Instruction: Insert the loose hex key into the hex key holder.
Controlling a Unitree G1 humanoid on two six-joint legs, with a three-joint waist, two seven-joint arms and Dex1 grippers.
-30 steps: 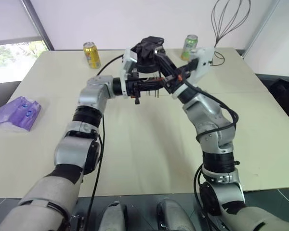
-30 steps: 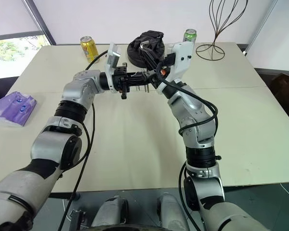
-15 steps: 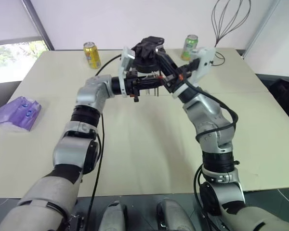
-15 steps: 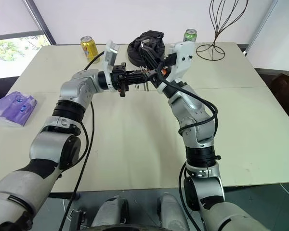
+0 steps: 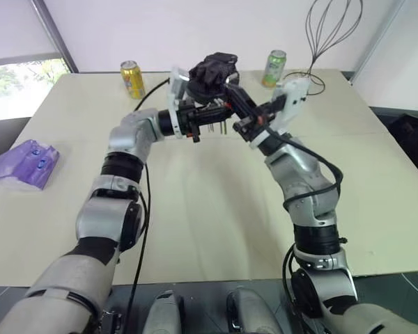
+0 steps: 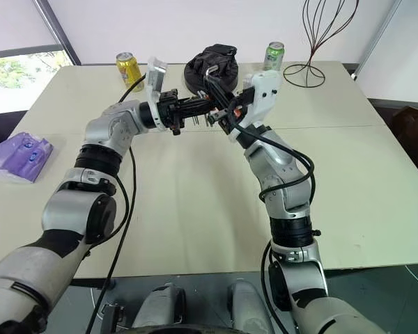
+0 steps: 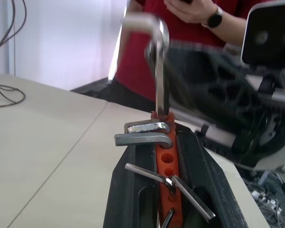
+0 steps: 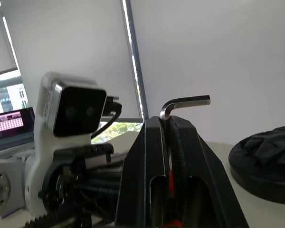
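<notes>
My left gripper (image 7: 164, 159) is shut on the hex key holder (image 7: 167, 167), a red-orange block with several grey keys sticking out of it. My right gripper (image 8: 165, 124) is shut on the loose hex key (image 8: 185, 101), an L-shaped grey rod. In the left wrist view the loose hex key (image 7: 159, 71) stands upright with its lower end at the far end of the holder; whether it sits in a hole I cannot tell. Both grippers meet above the far middle of the table (image 5: 195, 202), the left gripper (image 5: 207, 120) just below the right gripper (image 5: 230, 94).
A yellow can (image 5: 132, 78), a green can (image 5: 276, 67), a black bundle (image 5: 212, 69) and a wire stand (image 5: 327, 31) line the table's far edge. A purple pack (image 5: 29, 161) lies at the left. A person in a red shirt (image 7: 199, 28) stands beyond the table.
My left wrist has turned a little with the holder in it. The right gripper stays close above it with the key.
</notes>
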